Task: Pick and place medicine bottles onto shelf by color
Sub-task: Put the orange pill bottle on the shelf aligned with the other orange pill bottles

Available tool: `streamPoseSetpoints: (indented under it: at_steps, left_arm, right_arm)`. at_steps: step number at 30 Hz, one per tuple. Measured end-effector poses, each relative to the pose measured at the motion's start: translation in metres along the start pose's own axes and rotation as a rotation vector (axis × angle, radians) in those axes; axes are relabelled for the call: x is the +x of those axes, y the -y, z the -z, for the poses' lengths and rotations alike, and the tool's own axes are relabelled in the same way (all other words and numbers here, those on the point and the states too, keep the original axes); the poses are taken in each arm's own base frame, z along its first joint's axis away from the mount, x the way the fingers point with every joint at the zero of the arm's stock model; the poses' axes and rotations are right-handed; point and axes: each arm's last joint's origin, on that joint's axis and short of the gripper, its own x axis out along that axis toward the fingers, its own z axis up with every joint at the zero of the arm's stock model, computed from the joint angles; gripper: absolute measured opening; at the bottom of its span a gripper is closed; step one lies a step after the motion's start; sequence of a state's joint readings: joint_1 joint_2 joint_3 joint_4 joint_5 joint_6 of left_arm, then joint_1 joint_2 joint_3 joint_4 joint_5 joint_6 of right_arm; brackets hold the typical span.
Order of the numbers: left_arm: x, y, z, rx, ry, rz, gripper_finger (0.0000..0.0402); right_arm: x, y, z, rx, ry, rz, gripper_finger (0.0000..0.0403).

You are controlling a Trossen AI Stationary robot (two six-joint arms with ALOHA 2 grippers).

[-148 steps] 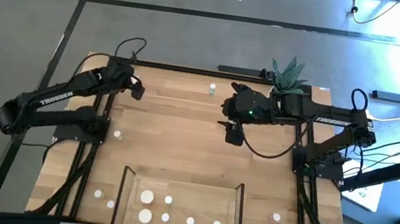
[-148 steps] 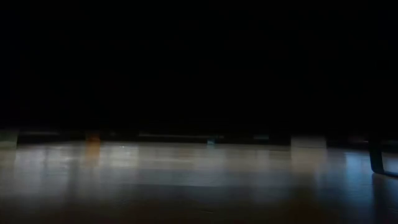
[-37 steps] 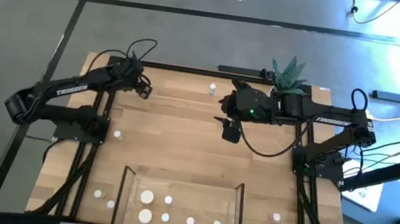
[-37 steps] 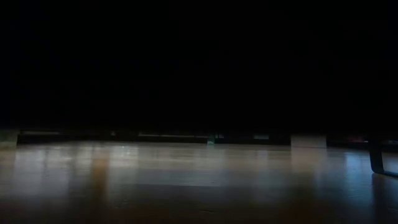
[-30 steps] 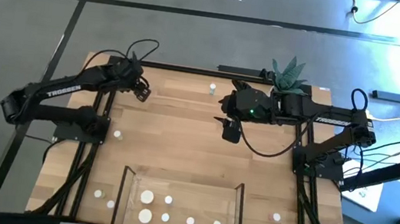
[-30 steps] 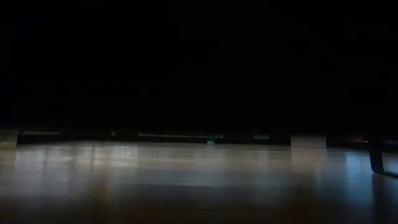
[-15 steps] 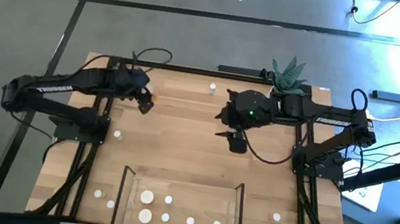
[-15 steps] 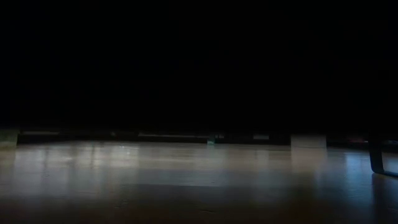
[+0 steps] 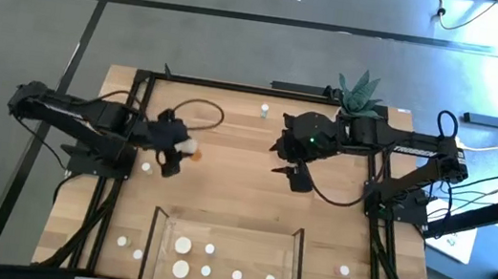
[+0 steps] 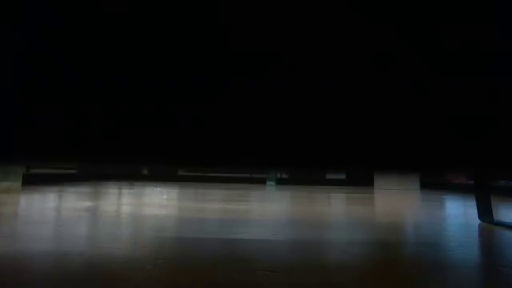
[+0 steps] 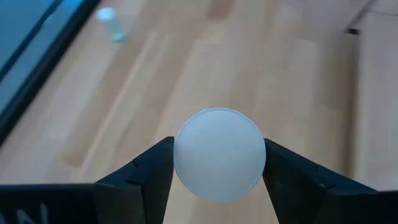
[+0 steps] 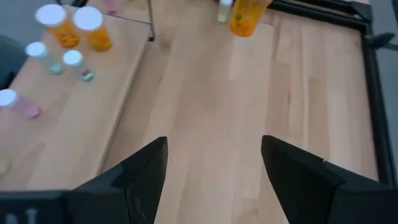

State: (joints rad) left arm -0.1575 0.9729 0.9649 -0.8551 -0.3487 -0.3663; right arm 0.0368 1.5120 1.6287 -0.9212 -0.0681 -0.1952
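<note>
In the high view my left gripper (image 9: 182,146) hangs over the left middle of the table, shut on a wide amber medicine bottle (image 9: 191,148) with a white cap. In the left wrist view that cap (image 11: 219,154) fills the gap between both fingers. My right gripper (image 9: 296,178) hovers open over bare wood at centre right; the right wrist view shows its fingers (image 12: 140,171) spread with nothing between them. The shelf (image 9: 248,253) lies at the front centre with several white-capped bottles (image 9: 183,245) on it.
Loose bottles stand at the back centre (image 9: 263,111), at the left (image 9: 145,168), at the front left (image 9: 122,239) and at the front right (image 9: 344,270). A potted spiky plant (image 9: 359,94) stands at the back right. The low view is nearly black.
My left arm has swung from the table's back left forward to the left middle, carrying the amber bottle. My right gripper has shifted slightly forward and right, still open.
</note>
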Motion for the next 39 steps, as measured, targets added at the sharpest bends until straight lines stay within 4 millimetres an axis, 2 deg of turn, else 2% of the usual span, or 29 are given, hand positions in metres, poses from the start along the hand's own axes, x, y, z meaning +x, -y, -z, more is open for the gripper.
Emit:
streamPoseSetpoints:
  at_steps: [8, 18, 24, 30, 39]
  left_arm:
    - [0.007, 0.042, 0.001, 0.084, 0.031, 0.128, 0.0211]
    - [0.024, 0.087, 0.020, 0.110, -0.070, 0.190, 0.0211]
    - [0.022, 0.111, 0.027, 0.125, -0.040, 0.271, 0.0211]
    - [0.022, 0.128, 0.034, 0.158, -0.029, 0.323, 0.0211]
    - [0.038, 0.140, 0.045, 0.203, -0.097, 0.308, 0.0211]
  right_arm:
    - [0.000, -0.002, -0.001, -0.024, 0.017, -0.063, 0.0262]
    - [0.000, -0.002, -0.001, -0.020, 0.018, -0.064, 0.0262]
    - [0.000, -0.002, -0.001, -0.020, 0.018, -0.064, 0.0262]
    - [0.000, -0.002, -0.001, -0.020, 0.019, -0.064, 0.0262]
    - [0.000, -0.002, -0.001, -0.020, 0.019, -0.063, 0.0262]
